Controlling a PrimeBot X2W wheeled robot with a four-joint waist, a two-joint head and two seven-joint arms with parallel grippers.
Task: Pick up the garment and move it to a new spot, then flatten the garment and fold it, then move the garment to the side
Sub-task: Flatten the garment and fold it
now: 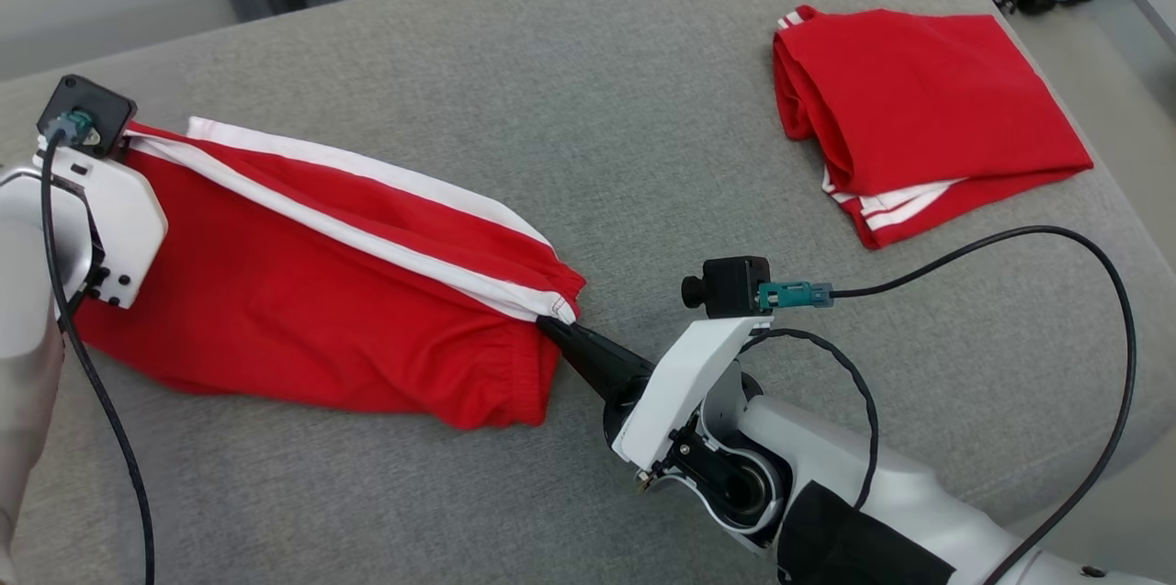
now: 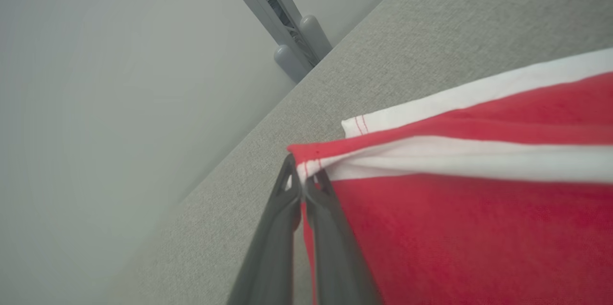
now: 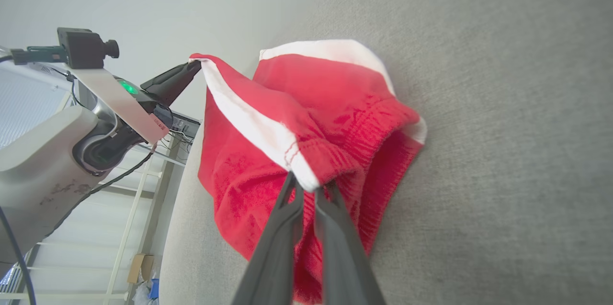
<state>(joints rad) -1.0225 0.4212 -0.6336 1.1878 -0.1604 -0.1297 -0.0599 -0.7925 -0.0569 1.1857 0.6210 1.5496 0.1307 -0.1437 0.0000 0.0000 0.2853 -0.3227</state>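
Looking at the head view first: the garment (image 1: pixel 303 291), red with white side stripes, is seen pulled out lengthwise across the left half of the grey counter (image 1: pixel 643 107). Its gathered waistband end is pinched by the right gripper (image 1: pixel 559 328), and the other end is hidden under the pale wrist of the left arm (image 1: pixel 110 208). A second red garment (image 1: pixel 919 117), already folded, is parked well apart at the far right corner, so that one can be ignored.

In the left wrist view, the left gripper (image 2: pixel 301 178) is shown with its fingers pressed together on a corner of the hem, right where a white stripe ends. Red cloth runs off to the right, with the counter below it.

In the right wrist view, the right gripper (image 3: pixel 306 185) is clamped the same way on the waistband edge at the stripe. The top edge of the garment is strung between the two grippers and held up, while the rest sags down and seems to rest on the counter. The leg is bunched rather than flat.

So the step is probably the tail end of the move, or the start of the flattening: the garment is held taut but hasn't been laid out yet. For the next move, both ends would need to be lowered together with the tension kept, ideally dragged a bit so the sagging layer gets spread, and only then let go. If one end is dropped early, wrinkles can be expected.
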